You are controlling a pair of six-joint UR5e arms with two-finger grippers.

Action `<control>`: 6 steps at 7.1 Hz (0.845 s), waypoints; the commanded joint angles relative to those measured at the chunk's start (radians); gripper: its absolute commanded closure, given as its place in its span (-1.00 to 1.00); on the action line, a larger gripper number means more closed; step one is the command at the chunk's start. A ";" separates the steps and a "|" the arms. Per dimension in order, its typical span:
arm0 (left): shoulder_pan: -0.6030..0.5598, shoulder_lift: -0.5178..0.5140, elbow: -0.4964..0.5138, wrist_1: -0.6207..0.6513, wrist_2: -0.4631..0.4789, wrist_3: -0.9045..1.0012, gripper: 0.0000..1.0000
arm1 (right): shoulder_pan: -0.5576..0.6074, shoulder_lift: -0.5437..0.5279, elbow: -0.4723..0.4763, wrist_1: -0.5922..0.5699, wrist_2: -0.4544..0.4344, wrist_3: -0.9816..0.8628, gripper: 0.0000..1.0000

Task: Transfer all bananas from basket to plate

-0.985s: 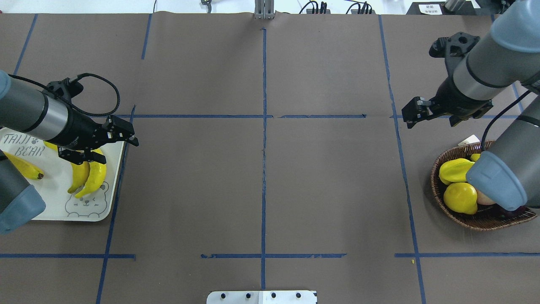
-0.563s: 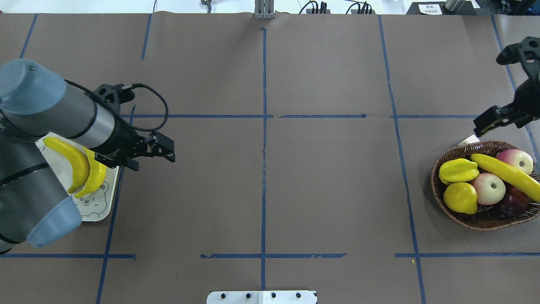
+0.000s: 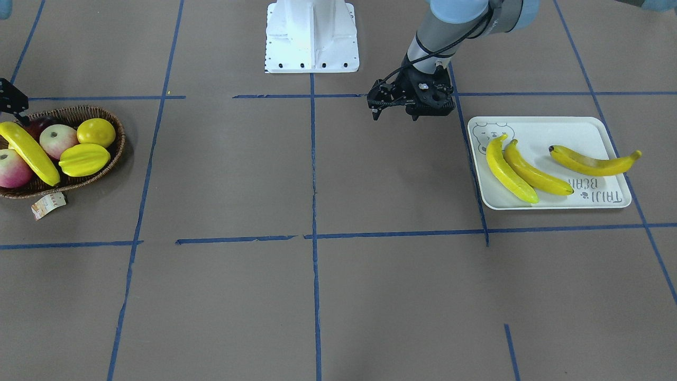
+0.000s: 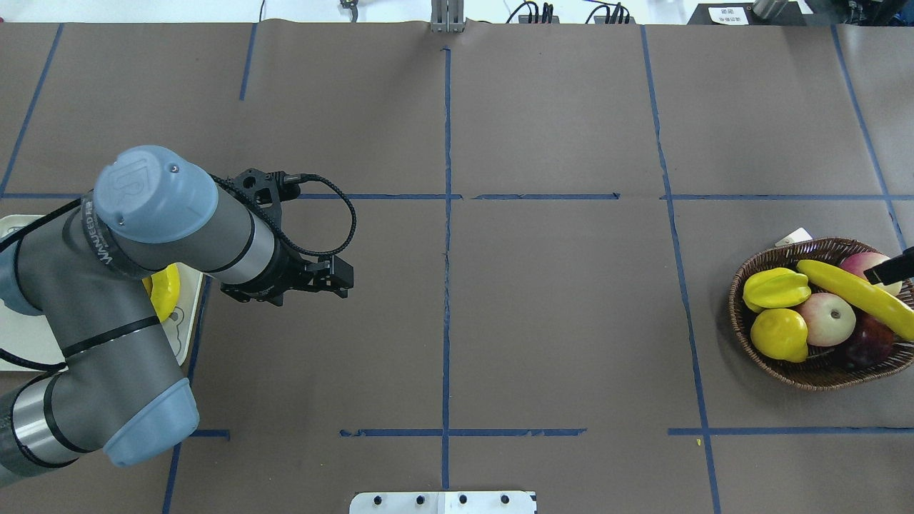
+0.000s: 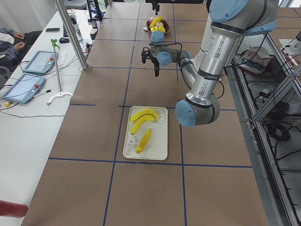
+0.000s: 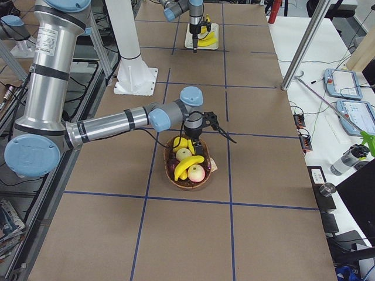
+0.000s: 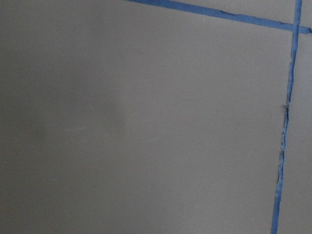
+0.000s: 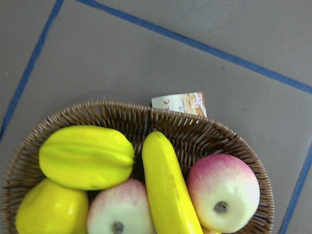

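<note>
One banana (image 4: 853, 296) in the basket (image 4: 735, 318) at the right end of the worktop (image 4: 557, 321), lying slantwise on top of two pink apples (image 4: 827, 319), with a starfruit (image 4: 777, 288) and a lemon (image 4: 780, 334) just beside it and a paper tag (image 4: 795, 237) on the worktop outside the far rim. Right hand (image 4: 891, 270) raised over the basket, in the overhead view only a black sliver at the frame's edge, just beside that banana and across the far apple. From its wrist camera, a look straight down on the banana, no fingers in sight. Its fingers are spread. Three more bananas (image 3: 534, 170) on the plate (image 3: 539, 132) at the opposite end, two side by side next to the bear drawing, the third apart, by the lettering. Left hand (image 4: 346, 280) off the plate, over bare worktop between the plate's inner edge and the centre tape line (image 4: 446, 285), clear of all three bananas, fingers spread, pinching nothing. From the left wrist camera, only brown worktop and blue tape.
</note>
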 commanded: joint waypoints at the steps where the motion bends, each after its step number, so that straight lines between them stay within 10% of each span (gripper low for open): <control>1: 0.004 -0.003 -0.002 0.000 0.002 -0.001 -0.99 | -0.001 -0.096 -0.035 0.099 -0.086 -0.167 -0.99; 6: 0.004 -0.005 -0.002 0.000 0.004 -0.001 -0.99 | -0.165 -0.098 -0.039 0.089 -0.197 -0.162 -0.96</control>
